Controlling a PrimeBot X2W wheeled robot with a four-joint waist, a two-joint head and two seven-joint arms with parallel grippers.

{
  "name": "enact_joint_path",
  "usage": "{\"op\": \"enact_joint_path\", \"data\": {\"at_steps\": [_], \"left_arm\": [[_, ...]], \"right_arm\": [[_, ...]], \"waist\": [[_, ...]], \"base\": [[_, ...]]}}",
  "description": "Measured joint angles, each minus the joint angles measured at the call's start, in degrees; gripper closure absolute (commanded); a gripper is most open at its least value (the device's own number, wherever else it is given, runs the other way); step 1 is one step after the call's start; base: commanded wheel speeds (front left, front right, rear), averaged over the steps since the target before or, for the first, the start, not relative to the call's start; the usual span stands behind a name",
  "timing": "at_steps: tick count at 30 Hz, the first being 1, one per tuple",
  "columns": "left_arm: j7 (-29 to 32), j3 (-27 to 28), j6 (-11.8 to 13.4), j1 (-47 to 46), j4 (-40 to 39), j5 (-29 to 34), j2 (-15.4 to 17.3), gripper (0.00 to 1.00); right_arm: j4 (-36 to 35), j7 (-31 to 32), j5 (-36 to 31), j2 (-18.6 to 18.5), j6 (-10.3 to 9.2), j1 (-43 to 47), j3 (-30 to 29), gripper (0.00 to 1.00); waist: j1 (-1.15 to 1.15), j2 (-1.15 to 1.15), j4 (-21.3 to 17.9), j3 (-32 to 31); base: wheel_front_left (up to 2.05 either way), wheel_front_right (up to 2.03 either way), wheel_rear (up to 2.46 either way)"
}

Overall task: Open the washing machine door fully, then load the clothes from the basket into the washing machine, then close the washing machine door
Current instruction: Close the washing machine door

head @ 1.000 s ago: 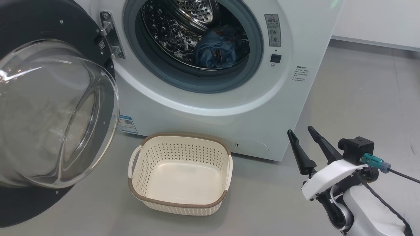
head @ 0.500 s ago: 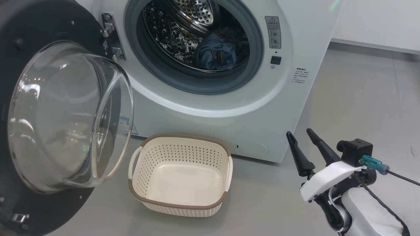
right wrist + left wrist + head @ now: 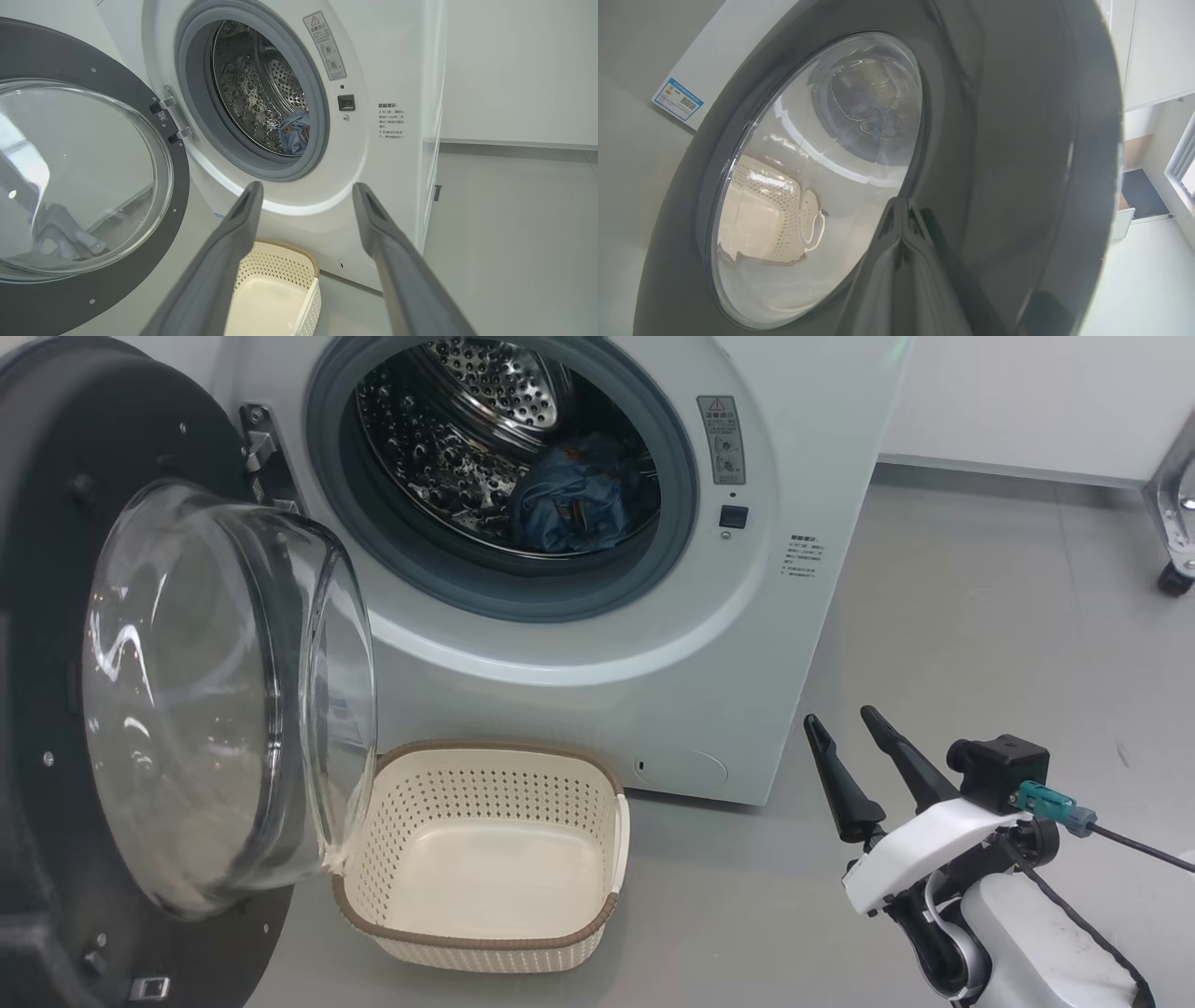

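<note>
The washing machine stands with its drum uncovered, and blue clothes lie inside the drum. The washing machine door hangs half swung at the left, its glass bulge over the left rim of the basket, which holds nothing. My left gripper is shut, its tips against the black outer rim of the door. Low at the right my right gripper is open with nothing between its fingers, apart from the machine. From the right wrist, the right gripper points at the clothes and the basket.
Grey floor stretches to the right of the machine up to a white wall. A metal leg on a castor stands at the far right. A blue label sits low on the machine's front.
The door has swung toward the machine, its glass now covering the basket's left edge. The head camera has turned, shifting the whole picture left. My right gripper has stayed open.
</note>
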Motion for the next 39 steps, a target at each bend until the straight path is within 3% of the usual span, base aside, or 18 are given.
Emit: {"op": "enact_joint_path", "data": {"at_steps": [18, 26, 39], "left_arm": [[2.93, -1.62, 2.65, 2.92, -13.72, -2.89, -4.23, 1.0], [-0.11, -1.23, 4.04, 3.54, -16.27, -2.83, -6.72, 1.0], [-6.84, -0.14, 3.88, 3.5, -18.52, 0.94, -9.16, 1.0]], "right_arm": [[0.29, 0.0, 0.0, 0.23, 0.0, 0.19, -0.07, 0.0], [0.27, 0.01, 0.0, 0.04, 0.0, 0.2, 0.51, 0.0], [0.22, 0.0, 0.0, -0.38, 0.0, 0.18, 0.93, 0.0]], "waist": [[0.0, 0.0, -9.75, -1.05], [0.0, 0.0, -14.37, -0.96], [0.0, 0.0, -20.58, 0.45]], "base": [[0.0, 0.0, 0.0], [0.0, 0.0, 0.0], [0.0, 0.0, 0.0]]}}
